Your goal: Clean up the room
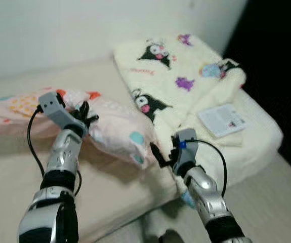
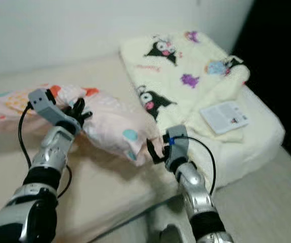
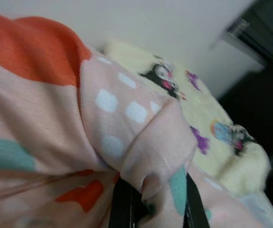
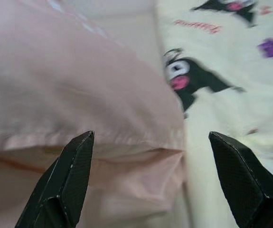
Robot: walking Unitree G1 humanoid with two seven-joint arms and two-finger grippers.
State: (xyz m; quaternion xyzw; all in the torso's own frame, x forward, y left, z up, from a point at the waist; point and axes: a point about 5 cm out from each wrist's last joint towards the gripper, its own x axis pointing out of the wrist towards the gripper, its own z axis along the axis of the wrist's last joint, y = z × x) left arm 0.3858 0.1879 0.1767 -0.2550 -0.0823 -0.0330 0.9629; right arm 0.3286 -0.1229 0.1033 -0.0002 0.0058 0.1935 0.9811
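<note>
Left gripper (image 1: 86, 115) is pinching a fold of the pink pillow (image 1: 115, 129) on the bed (image 1: 110, 187); right gripper (image 4: 153, 178) sits spread wide at the pillow's near right corner.

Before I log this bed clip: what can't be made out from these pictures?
- Text on the white leaflet on the cartoon blanket: too small, eye views.
- Left gripper fingertips: buried in a fold of the pink pillow, left wrist view.
- Pillow's far left end: cut by the frame edge, eye views.
- What lies beyond the bed on the right: black shadow.
- Right gripper: open at the pillow's corner; contact unclear.
</note>
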